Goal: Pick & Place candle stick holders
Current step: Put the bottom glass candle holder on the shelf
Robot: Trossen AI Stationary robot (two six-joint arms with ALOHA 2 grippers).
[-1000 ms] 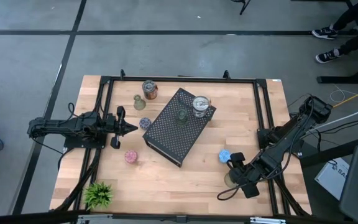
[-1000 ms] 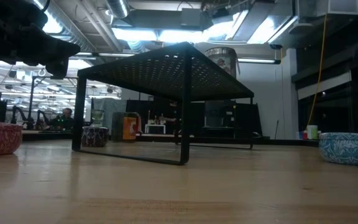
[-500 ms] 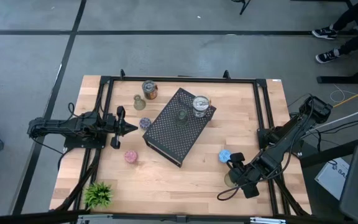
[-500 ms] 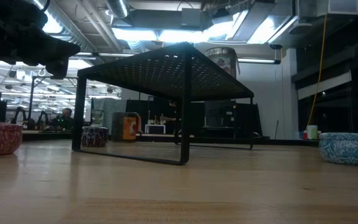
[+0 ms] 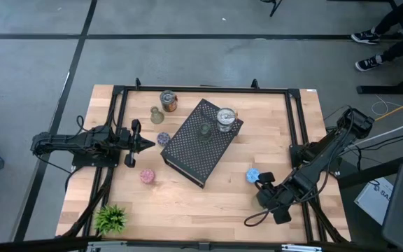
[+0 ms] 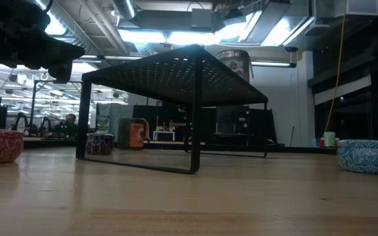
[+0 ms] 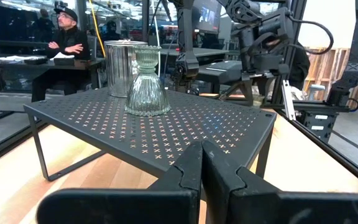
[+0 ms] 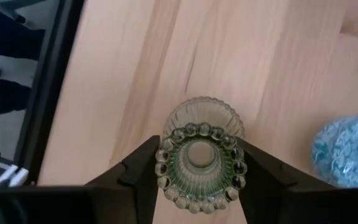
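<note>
An olive-green glass candle stick holder (image 8: pixel 201 163) stands upright on its foot near the table's near right corner. My right gripper (image 5: pixel 263 197) is over it and hides it in the high view, shut on it. A sparkly blue holder (image 5: pixel 252 175) sits just beyond it. A second green glass holder (image 5: pixel 204 130) and a silver can-like holder (image 5: pixel 226 119) stand on the black perforated box (image 5: pixel 196 150). A copper can-like holder (image 5: pixel 168 100), another olive holder (image 5: pixel 157 115), a purple one (image 5: pixel 163 138) and a pink one (image 5: pixel 147 176) rest on the wood at the left. My left gripper (image 5: pixel 149 144) is shut and level at the table's left. My right gripper pinches the green glass holder by its beaded top rim (image 8: pixel 161 163), one finger (image 8: pixel 140 171) on each of two opposite sides. The fingers come steeply from above, slanting down. The holder stands upright with its foot (image 8: pixel 229 118) on the table.
The black perforated box stands across the table's middle on thin legs (image 6: pixel 194 141). A small green plant (image 5: pixel 110 218) sits at the near left corner. A dark frame rail (image 5: pixel 301 140) runs along the table's right side, beside my right arm. People sit in the room beyond.
My right gripper's fingers have closed in on the green glass holder while the arm stayed in place. The holder has not moved.
</note>
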